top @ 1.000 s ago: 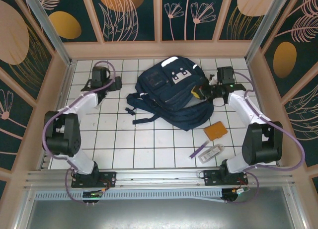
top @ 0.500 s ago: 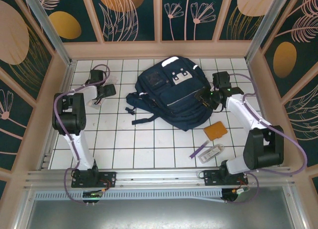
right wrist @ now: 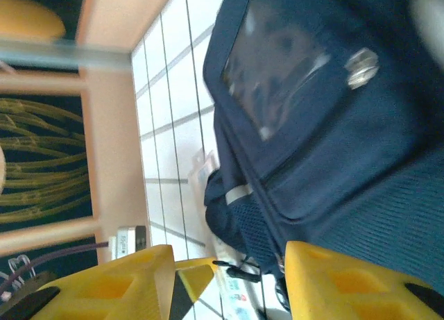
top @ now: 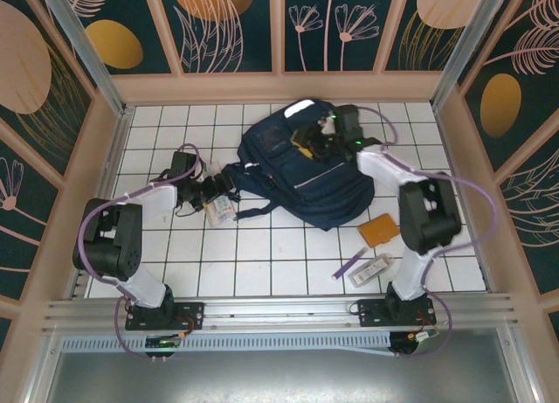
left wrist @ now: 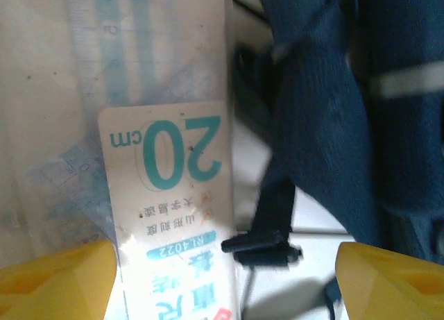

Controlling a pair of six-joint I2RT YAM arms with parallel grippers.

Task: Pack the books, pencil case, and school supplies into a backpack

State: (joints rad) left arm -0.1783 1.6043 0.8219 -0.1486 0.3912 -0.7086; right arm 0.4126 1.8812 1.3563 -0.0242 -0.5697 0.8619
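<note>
White-tiled bench [top: 262,254]: your left end effector [top: 214,193] stands spread over the pack [left wrist: 166,195] — its long axis points ahead, backpack [top: 306,171] just beside.

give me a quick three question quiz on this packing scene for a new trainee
1. True or false: the orange book lies on the table, outside the backpack.
2. What lies below the left end effector? A) purple pen B) clear ruler pack C) yellow book
3. Are the fingers of the right end effector apart or together?
Key: 1 true; 2 B; 3 apart.
</note>
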